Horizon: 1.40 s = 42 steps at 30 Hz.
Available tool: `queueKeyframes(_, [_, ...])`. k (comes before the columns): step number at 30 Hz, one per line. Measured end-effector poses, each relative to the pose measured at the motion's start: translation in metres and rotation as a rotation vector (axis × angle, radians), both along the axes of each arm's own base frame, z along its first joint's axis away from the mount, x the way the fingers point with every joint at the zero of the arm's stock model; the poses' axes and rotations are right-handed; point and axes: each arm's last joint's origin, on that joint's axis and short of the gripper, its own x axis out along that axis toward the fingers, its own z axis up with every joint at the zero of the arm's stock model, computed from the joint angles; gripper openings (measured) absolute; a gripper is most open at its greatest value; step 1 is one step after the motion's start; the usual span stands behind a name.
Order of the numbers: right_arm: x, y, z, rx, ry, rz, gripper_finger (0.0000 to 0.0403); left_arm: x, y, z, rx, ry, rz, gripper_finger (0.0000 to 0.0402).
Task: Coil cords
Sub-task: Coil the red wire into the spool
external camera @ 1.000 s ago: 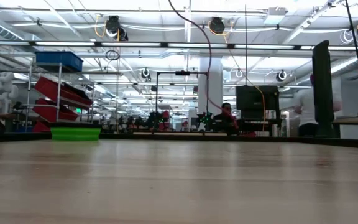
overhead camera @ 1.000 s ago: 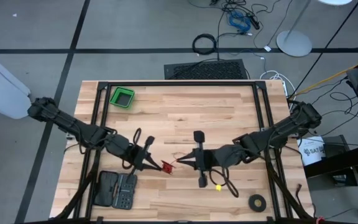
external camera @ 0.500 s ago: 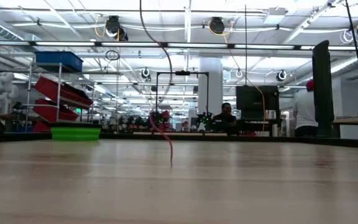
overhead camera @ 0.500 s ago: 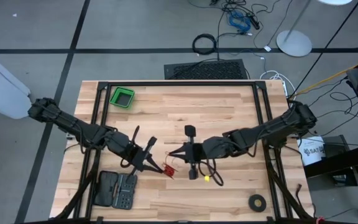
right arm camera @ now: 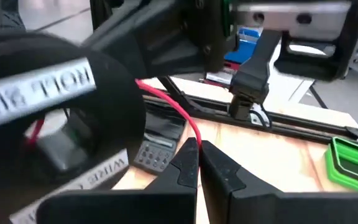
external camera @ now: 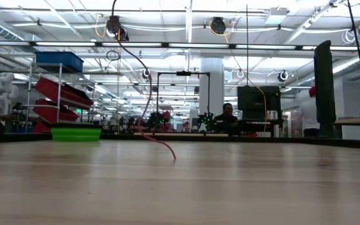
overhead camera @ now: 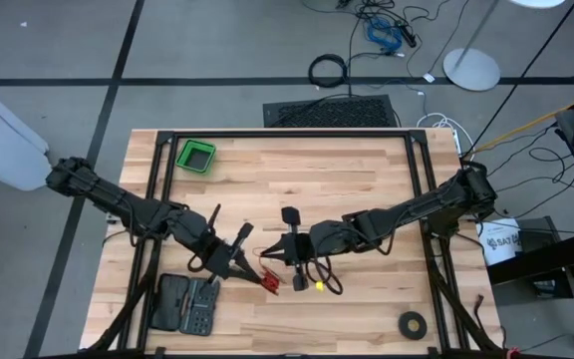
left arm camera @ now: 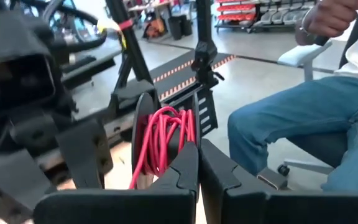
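The cord is thin and red. Part of it is wound in loops (left arm camera: 163,137) against a small black reel (right arm camera: 55,118) with a white label. My left gripper (overhead camera: 255,271) is shut on that reel (overhead camera: 269,282), left of the table's middle and clear of the wood. My right gripper (overhead camera: 275,253) comes in from the right, close beside it, and is shut on a strand of the same cord. In the low view a loose length of cord (external camera: 147,115) hangs down, and its tip reaches the tabletop. My left gripper pinches the thin rim of the black reel at one side of the wound red loops, between its two fingertips. The fingers reach in nearly level from the table's left. The bundle is lifted clear of the table. My right gripper pinches a single red strand (right arm camera: 194,134) at its fingertips, reaching nearly level from the table's right. From the fingers the strand curves slack over to the reel.
A green bin (overhead camera: 195,156) stands at the far left. An open black tool case (overhead camera: 189,304) lies near the front left, and a black tape ring (overhead camera: 413,323) at the front right. Black frame rails (overhead camera: 162,199) run along both sides. A seated person (left arm camera: 303,118) is beyond the table.
My right gripper has moved toward the table's left and a little down, closing in on my left gripper. My left gripper has rolled about its own axis while staying in place. The hanging length of cord has swung leftward in the low view and dropped until its tip meets the table.
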Motion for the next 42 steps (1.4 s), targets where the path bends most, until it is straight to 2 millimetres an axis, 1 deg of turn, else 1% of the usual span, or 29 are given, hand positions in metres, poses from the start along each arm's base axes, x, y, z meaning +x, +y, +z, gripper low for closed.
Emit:
queueKeyframes(4, [-0.001, 0.000, -0.002, 0.013, 0.024, -0.001, 0.0000, -0.001, -0.002, 0.002, 0.024, -0.041, -0.022, 0.0004])
queueKeyframes(8, [-0.005, 0.006, -0.008, 0.021, 0.092, 0.005, 0.0000, -0.001, -0.003, 0.003, 0.028, -0.049, -0.022, 0.0004])
queueKeyframes(12, [-0.012, 0.015, -0.016, 0.031, 0.183, 0.010, 0.0000, -0.005, 0.000, 0.007, 0.022, -0.064, 0.025, 0.0004])
queueKeyframes(17, [-0.018, 0.026, -0.019, 0.048, 0.220, 0.021, 0.0000, -0.007, 0.001, 0.009, 0.035, -0.068, 0.119, 0.0004])
queueKeyframes(22, [-0.023, 0.034, -0.021, 0.042, 0.247, 0.033, 0.0000, -0.007, 0.003, 0.004, 0.046, -0.002, 0.228, 0.0004])
queueKeyframes(25, [-0.026, 0.036, -0.023, 0.030, 0.271, 0.035, 0.0000, -0.008, 0.004, 0.000, 0.050, 0.040, 0.263, 0.0004])
queueKeyframes(30, [-0.032, 0.038, -0.028, -0.010, 0.318, -0.042, 0.0000, -0.009, 0.005, -0.005, 0.034, 0.101, 0.291, 0.0004])
queueKeyframes(35, [-0.037, 0.039, -0.022, -0.018, 0.311, -0.046, 0.0000, -0.010, 0.006, -0.009, 0.019, 0.165, 0.305, 0.0004])
queueKeyframes(42, [-0.050, 0.034, -0.002, -0.034, 0.257, -0.067, 0.0000, -0.011, 0.006, -0.010, -0.016, 0.195, 0.321, 0.0004])
